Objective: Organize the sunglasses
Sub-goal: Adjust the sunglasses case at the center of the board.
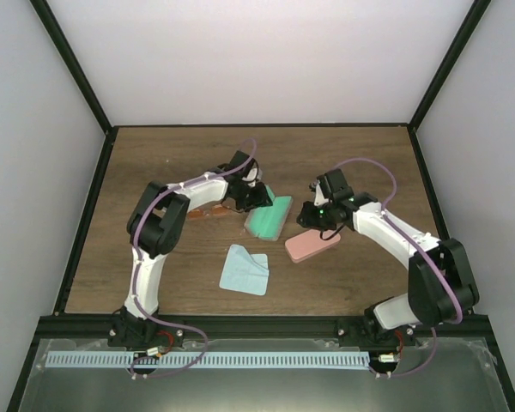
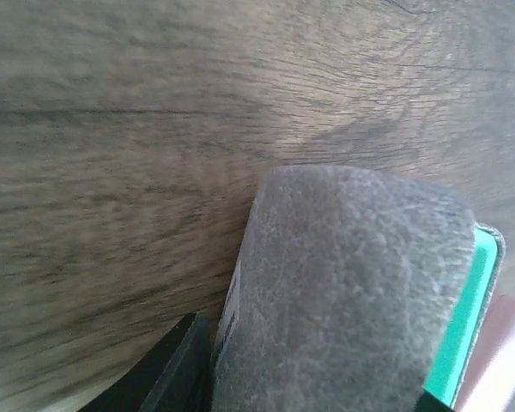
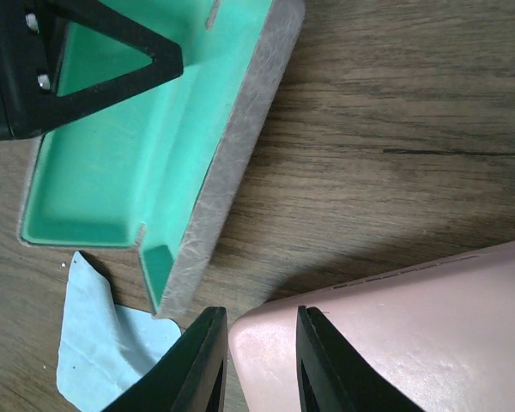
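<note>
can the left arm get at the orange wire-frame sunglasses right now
Probably not yet: the left claw is clamped on the grey felt case with green lining. The orange-lensed wire-frame sunglasses lie uncovered close beside that arm, so once it lets go, likely yes.

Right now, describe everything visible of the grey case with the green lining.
The grey case lies open on the wooden table: fuzzy felt outside, smooth mint-green lining, nothing seen inside. The left gripper pinches one wall, reaching inside. A blue cloth lies close by; the pink case is near but apart.
</note>
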You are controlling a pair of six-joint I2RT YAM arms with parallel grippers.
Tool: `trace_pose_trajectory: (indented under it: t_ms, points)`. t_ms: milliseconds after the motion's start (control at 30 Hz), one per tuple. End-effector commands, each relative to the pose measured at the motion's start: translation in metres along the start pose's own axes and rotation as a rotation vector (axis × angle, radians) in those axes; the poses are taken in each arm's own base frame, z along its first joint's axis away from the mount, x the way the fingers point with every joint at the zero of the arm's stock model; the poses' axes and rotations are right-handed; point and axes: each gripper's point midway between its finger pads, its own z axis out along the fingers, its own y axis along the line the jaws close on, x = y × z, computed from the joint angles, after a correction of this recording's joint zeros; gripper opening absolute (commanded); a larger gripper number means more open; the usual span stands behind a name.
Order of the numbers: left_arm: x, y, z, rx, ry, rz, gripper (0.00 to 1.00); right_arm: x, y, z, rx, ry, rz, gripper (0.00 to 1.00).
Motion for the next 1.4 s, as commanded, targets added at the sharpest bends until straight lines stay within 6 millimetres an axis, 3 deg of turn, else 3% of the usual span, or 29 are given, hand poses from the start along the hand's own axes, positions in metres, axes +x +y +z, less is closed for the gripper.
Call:
trace_pose_trajectory:
  t_ms: [0,200,333,400,533,667,767,867,1000,1100,1167,1267,1367]
  points:
    - [-0.013,-0.04,0.003,0.217,-0.036,-0.212,0.35,0.001,-0.002,-0.006,-0.003,-0.017,0.011,0.24]
    - [-0.027,-0.046,0.0,0.29,-0.103,-0.404,0.35,-0.002,0.003,-0.01,-0.022,-0.024,0.017,0.24]
    - [-0.032,-0.04,-0.005,0.266,-0.15,-0.467,0.38,-0.007,0.003,-0.014,-0.012,-0.039,0.008,0.25]
    - [-0.032,-0.034,-0.006,0.213,-0.157,-0.449,0.45,-0.008,0.002,-0.015,-0.003,-0.048,0.006,0.25]
    - [-0.027,-0.021,-0.009,0.117,-0.156,-0.413,0.69,-0.009,0.0,-0.016,0.008,-0.058,0.008,0.25]
    - [-0.028,-0.021,-0.021,0.086,-0.18,-0.363,0.84,-0.016,0.006,-0.019,-0.007,-0.078,0.006,0.24]
    - [-0.03,-0.022,-0.031,0.055,-0.193,-0.324,0.91,-0.025,0.014,-0.024,-0.026,-0.096,-0.001,0.24]
    - [-0.036,-0.018,-0.05,-0.036,-0.241,-0.275,0.91,-0.033,0.019,-0.029,-0.032,-0.117,-0.003,0.24]
    - [-0.057,-0.031,-0.075,-0.09,-0.316,-0.125,0.7,-0.04,0.015,-0.036,0.0,-0.157,0.009,0.24]
    - [-0.071,-0.043,-0.083,-0.148,-0.316,-0.007,0.26,-0.046,0.005,-0.046,0.064,-0.209,0.026,0.24]
    - [-0.077,-0.057,-0.082,-0.121,-0.28,0.02,0.1,-0.048,0.0,-0.053,0.092,-0.234,0.031,0.24]
    - [-0.072,-0.073,-0.069,-0.021,-0.217,-0.002,0.06,-0.043,-0.002,-0.054,0.098,-0.233,0.035,0.24]
    - [-0.059,-0.07,-0.047,-0.011,-0.149,-0.019,0.06,-0.037,-0.006,-0.052,0.105,-0.218,0.042,0.24]
